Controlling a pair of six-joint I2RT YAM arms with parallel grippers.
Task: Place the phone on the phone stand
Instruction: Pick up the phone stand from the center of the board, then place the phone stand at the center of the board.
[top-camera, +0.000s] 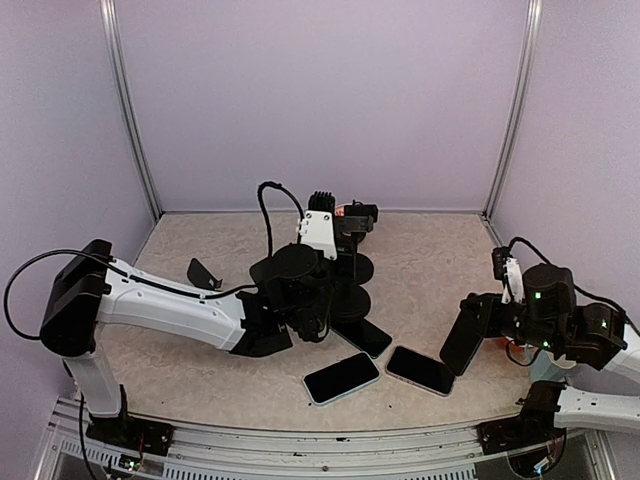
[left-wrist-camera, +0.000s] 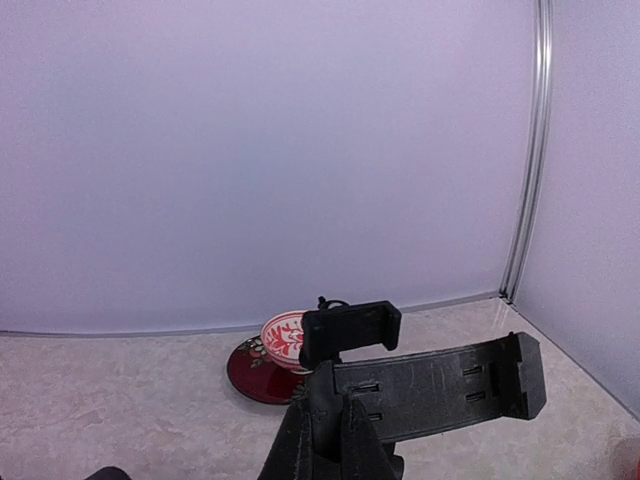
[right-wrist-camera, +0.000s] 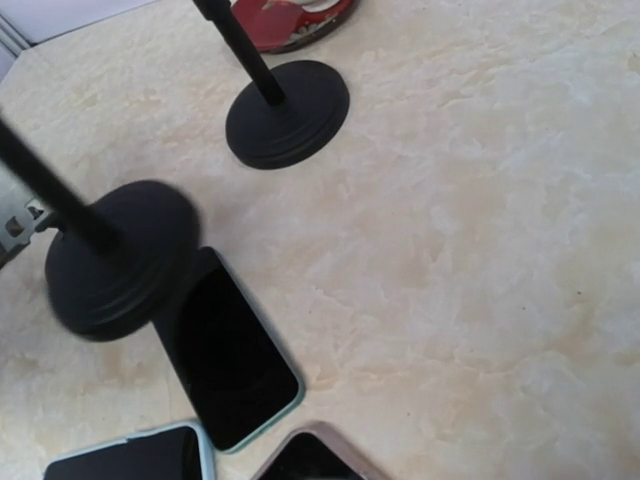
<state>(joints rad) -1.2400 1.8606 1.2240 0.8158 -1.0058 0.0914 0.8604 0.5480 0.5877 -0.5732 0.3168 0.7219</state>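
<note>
Phone lies flat on the tabletop, at 4 o'clock from the phone stand, near the right fingers. Whether these are apart, I cannot tell; the left fingers are nearly shut, holding something. Pinch its long edges, lifting level, clear of the neighbouring phone.

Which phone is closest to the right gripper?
The rightmost phone, at the right gripper; the front-centre phone and the rear phone lie farther left.

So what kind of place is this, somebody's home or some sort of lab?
Probably a robot test cell in a lab: plain lavender walls between metal frame posts, two robot arms at the table edge, and phones staged beside phone stands.
</note>
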